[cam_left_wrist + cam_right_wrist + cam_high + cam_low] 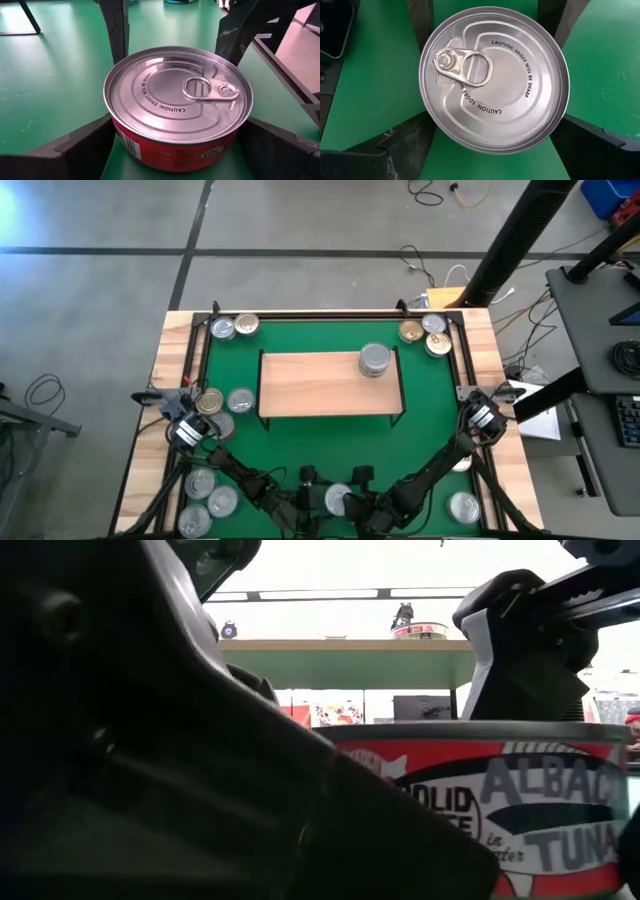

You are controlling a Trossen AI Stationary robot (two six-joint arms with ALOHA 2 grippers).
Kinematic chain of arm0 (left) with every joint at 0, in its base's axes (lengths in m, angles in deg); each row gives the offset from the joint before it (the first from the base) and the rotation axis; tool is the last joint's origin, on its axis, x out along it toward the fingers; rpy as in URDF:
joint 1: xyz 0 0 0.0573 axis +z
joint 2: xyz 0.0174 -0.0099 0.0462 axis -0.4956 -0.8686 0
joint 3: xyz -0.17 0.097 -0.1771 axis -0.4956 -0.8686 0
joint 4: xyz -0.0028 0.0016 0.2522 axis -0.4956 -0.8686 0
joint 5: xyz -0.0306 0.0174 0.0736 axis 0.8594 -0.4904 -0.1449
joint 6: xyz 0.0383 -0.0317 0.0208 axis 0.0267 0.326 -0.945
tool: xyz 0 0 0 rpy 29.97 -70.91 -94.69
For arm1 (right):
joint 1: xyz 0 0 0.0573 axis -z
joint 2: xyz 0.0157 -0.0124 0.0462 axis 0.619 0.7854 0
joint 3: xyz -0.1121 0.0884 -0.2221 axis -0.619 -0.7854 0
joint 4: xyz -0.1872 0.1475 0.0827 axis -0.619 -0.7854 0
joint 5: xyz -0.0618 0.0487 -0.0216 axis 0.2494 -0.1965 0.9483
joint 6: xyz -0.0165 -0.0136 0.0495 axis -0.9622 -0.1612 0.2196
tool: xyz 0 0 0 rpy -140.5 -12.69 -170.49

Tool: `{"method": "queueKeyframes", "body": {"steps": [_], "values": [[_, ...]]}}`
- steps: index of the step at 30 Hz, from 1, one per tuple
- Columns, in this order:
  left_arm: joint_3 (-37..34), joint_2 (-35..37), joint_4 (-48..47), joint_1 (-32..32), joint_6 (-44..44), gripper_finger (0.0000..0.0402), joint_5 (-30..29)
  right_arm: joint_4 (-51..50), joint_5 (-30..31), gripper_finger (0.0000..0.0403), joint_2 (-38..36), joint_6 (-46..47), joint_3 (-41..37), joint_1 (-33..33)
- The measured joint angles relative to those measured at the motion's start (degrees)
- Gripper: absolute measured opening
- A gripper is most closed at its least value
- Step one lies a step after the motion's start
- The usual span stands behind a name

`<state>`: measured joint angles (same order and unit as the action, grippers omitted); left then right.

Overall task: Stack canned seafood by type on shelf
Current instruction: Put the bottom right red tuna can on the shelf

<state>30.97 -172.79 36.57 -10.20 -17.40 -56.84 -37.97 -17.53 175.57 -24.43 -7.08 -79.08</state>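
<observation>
A tuna tin (pixel 177 100) with a red label and a silver pull-tab lid rests on its base on the green mat (pixel 430 415), at the middle of the near edge (pixel 337 498). My left gripper (pixel 180 137) comes at it nearly level from the near left, open, one finger on each side of its wall. My right gripper (pixel 495 135) comes from the near right, slanting down, also open around the same tin (pixel 492 75). The wooden shelf (pixel 330 385) stands mid-table with one silver tin (pixel 374 360) on it. My left gripper has its fingers (pixel 85 145) close beside the tin's red wall (pixel 125 145), one on each side; whether they touch it I cannot tell. My right gripper has its fingers (pixel 395 145) partly under the lid's rim (pixel 432 122); the lid hides whether they touch the wall.
Loose tins lie at the mat's far left corner (pixel 232 328), far right corner (pixel 425 333), beside the left arm (pixel 225 400), at the near left (pixel 205 500) and near right (pixel 463 505). Black frame rails (pixel 330 312) edge the mat.
</observation>
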Motion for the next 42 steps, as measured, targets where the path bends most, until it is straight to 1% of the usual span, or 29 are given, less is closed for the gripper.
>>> {"method": "queueKeyframes", "body": {"steps": [5, 16, 26, 33, 36, 42], "values": [[0.00, 0.00, 0.32, 1.00, 1.76, 0.0384, 3.04, -0.04, -0.76, 0.0364, -0.02, -0.17, 0.00, 0.02], [0.02, 0.00, 1.53, 1.86, 2.51, 0.0400, 4.33, -0.04, -0.72, 0.0364, -0.04, -0.24, 0.00, 0.22], [0.01, 0.02, 2.32, 2.56, -0.56, 0.0400, 4.78, -0.20, -0.59, 0.0364, -0.09, -0.39, 0.00, 0.55], [0.01, 0.04, 3.80, 2.78, -2.84, 0.0400, 4.75, -0.35, -2.69, 0.0367, -0.13, 1.06, 0.00, 0.99], [0.02, 0.07, 5.19, 2.81, -3.92, 0.0395, 4.43, -0.35, -2.84, 0.0375, -0.13, 1.40, 0.00, 1.05], [0.02, 0.28, 5.16, 2.92, -4.26, 0.0372, 3.90, -1.76, -3.26, 0.0382, -1.03, 1.60, 0.00, 1.09]]}}
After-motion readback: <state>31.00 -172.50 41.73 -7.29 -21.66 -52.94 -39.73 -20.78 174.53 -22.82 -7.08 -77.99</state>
